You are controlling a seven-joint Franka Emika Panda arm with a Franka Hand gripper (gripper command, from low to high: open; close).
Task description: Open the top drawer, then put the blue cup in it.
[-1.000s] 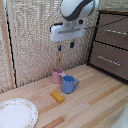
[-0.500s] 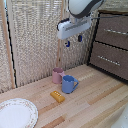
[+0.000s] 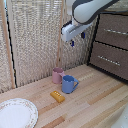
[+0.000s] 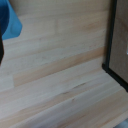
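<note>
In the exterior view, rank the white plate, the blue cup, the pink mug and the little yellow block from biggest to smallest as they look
1. white plate, cut off by the frame edge
2. blue cup and pink mug: alike; the cup partly hides the mug, so unranked
3. yellow block

- The exterior view is bright and soft, with no dark corners.
- The picture is grainy and a bit fuzzy, so small parts are hard to see.
- The blue cup (image 3: 69, 83) has a small shiny spot, and a faint shadow lies on the wooden table (image 3: 95, 102) beside it.
- The pink mug (image 3: 57, 75) looks pale and washed out.
- The arm (image 3: 87, 11) at the top looks smeared, maybe from moving.
- The silver handle on the top drawer (image 3: 115, 31) glints a little.
- The wrist view is very blurry; the wood lines look soft.
- A blue patch (image 4: 9, 21) at its edge is out of focus.
- A dark edge (image 4: 111, 50) looks smudged too.
</note>
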